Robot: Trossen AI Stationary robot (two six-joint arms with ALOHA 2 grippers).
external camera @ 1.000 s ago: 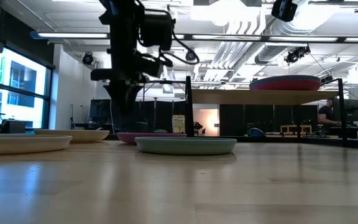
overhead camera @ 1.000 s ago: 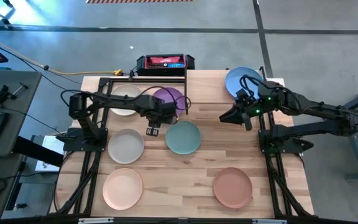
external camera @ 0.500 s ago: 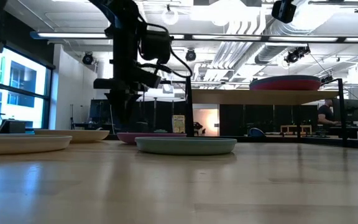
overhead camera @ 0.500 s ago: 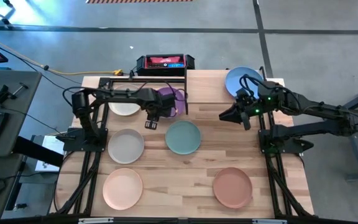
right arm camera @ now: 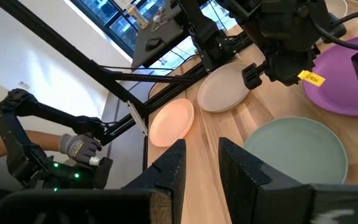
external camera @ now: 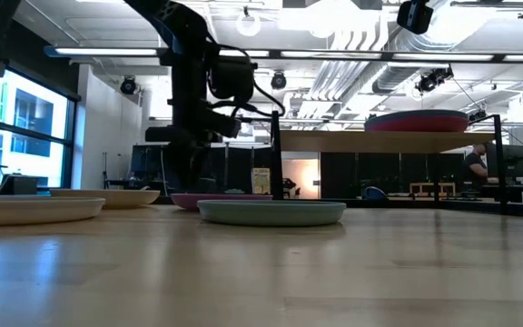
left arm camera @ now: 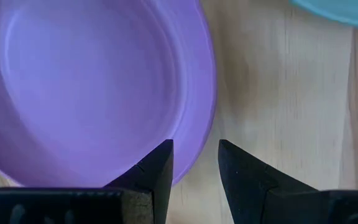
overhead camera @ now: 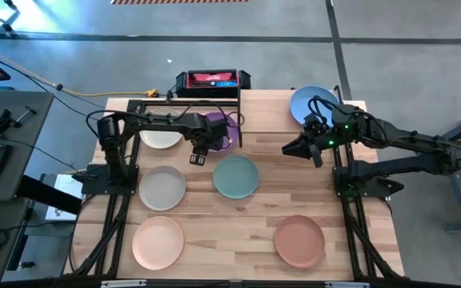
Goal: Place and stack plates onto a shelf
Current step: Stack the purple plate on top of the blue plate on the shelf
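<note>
With our left hand (left arm camera: pixel 194 163) hovering fingers apart right at the purple plate's (overhead camera: pixel 219 126) rim by the shelf (external camera: pixel 389 141), probably lining up a grab, our right hand (right arm camera: pixel 199 162) waits nearby, fingers slightly apart, holding nothing.

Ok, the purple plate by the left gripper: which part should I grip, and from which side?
Grip the purple plate by its raised rim, at the edge nearest the light grey plate. It lies flat on the tabletop, so only the rim offers a hold. The left gripper hangs open above that edge; come straight down, one finger inside the rim, one outside.
</note>
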